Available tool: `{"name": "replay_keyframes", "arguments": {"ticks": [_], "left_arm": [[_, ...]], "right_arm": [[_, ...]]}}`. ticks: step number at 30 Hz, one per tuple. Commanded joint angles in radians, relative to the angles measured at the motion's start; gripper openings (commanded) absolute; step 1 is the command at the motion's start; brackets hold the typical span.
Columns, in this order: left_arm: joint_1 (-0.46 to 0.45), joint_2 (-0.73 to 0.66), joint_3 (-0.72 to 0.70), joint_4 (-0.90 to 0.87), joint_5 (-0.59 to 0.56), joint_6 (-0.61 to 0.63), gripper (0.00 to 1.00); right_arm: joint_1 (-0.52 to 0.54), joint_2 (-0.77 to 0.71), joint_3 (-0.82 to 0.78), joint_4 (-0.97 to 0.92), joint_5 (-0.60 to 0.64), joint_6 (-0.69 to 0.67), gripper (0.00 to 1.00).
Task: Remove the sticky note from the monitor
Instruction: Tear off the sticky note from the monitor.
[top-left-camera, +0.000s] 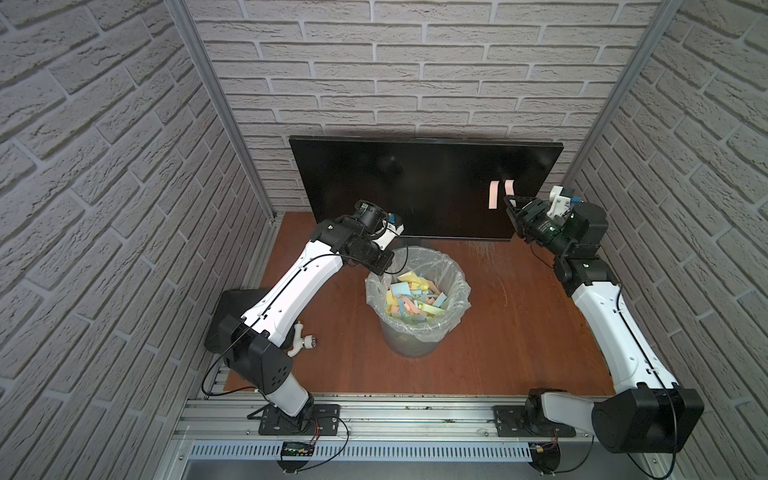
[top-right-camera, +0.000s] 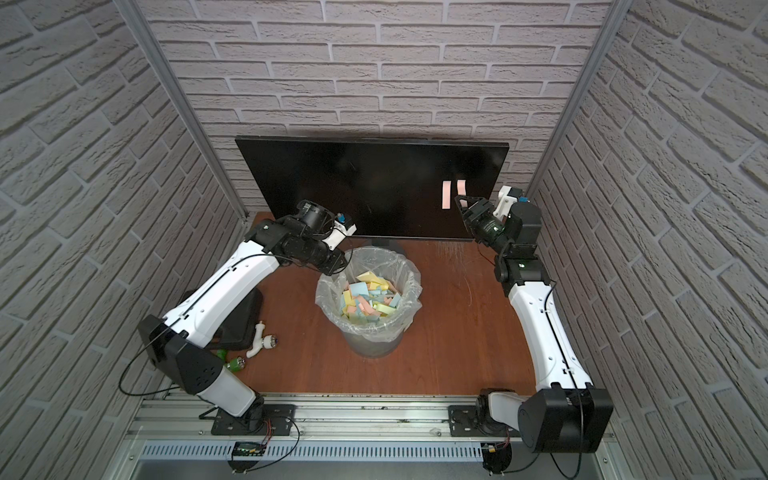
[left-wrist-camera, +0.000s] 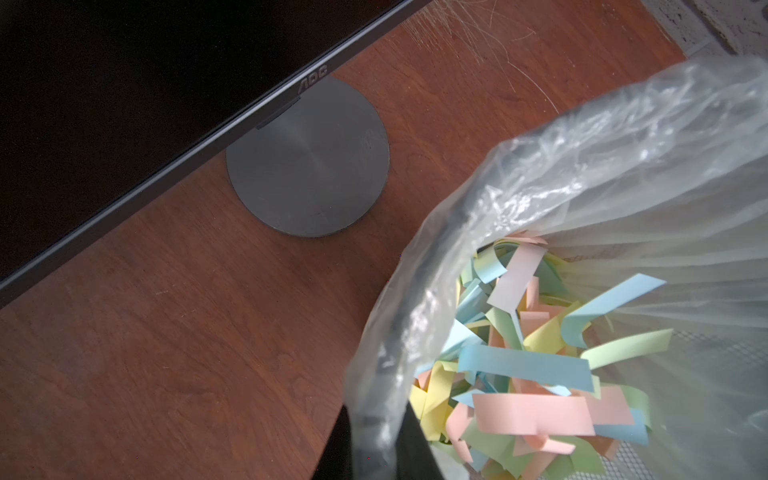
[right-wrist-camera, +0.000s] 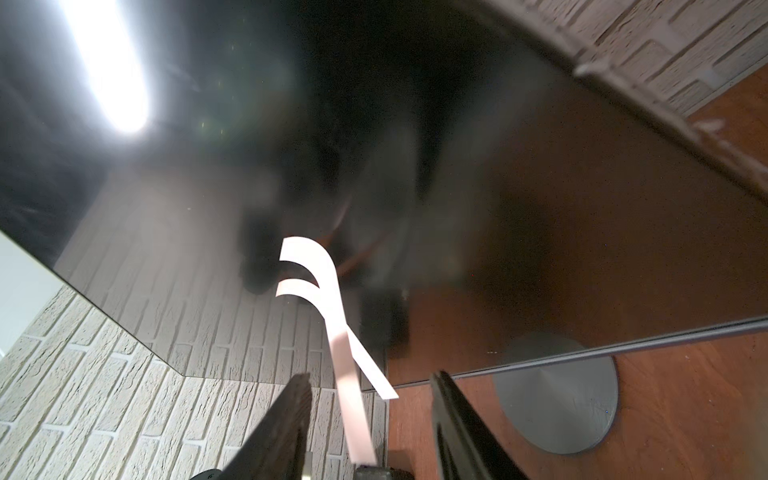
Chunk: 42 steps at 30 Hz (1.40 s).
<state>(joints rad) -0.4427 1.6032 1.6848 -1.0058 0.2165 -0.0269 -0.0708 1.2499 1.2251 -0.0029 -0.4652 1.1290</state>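
The monitor (top-left-camera: 395, 187) (top-right-camera: 353, 187) stands at the back, its screen dark. A pink sticky note (top-left-camera: 509, 186) (top-right-camera: 460, 185) (right-wrist-camera: 328, 299) hangs on the screen's right part, stuck by one end and curling off the glass; a second pink strip (top-left-camera: 493, 194) beside it is another sticky note. My right gripper (top-left-camera: 509, 199) (right-wrist-camera: 372, 376) is open, with the note's loose end between its fingers, touching neither. My left gripper (top-left-camera: 380, 268) (left-wrist-camera: 376, 415) is shut on the rim of the bin (top-left-camera: 409, 347) (left-wrist-camera: 623, 145).
The lined bin (top-right-camera: 374, 347) holds several coloured paper strips. The monitor's round grey base (left-wrist-camera: 307, 158) (right-wrist-camera: 561, 407) lies behind it. A black slab (top-left-camera: 232, 307), a white fitting (top-left-camera: 301, 340) and green items (top-right-camera: 235, 363) sit at the left. Brick walls close three sides.
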Motion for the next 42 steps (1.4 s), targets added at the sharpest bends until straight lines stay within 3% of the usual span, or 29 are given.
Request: {"name": "replay_keyframes", "arguments": {"ticks": [1, 10, 27, 42], "left_arm": [[-0.001, 0.003, 0.020, -0.004, 0.011, 0.019, 0.17], [-0.001, 0.001, 0.021, -0.005, 0.012, 0.019, 0.17], [-0.001, -0.005, 0.022, -0.006, 0.012, 0.020, 0.17], [0.000, -0.008, 0.018, -0.005, 0.009, 0.021, 0.17]], "right_arm": [[0.006, -0.009, 0.037, 0.051, 0.014, -0.031, 0.48], [0.006, -0.005, 0.040, 0.044, 0.031, -0.037, 0.45], [0.006, -0.017, 0.054, 0.030, 0.051, -0.039, 0.03], [0.006, -0.059, 0.054, 0.019, 0.041, -0.052, 0.03]]}}
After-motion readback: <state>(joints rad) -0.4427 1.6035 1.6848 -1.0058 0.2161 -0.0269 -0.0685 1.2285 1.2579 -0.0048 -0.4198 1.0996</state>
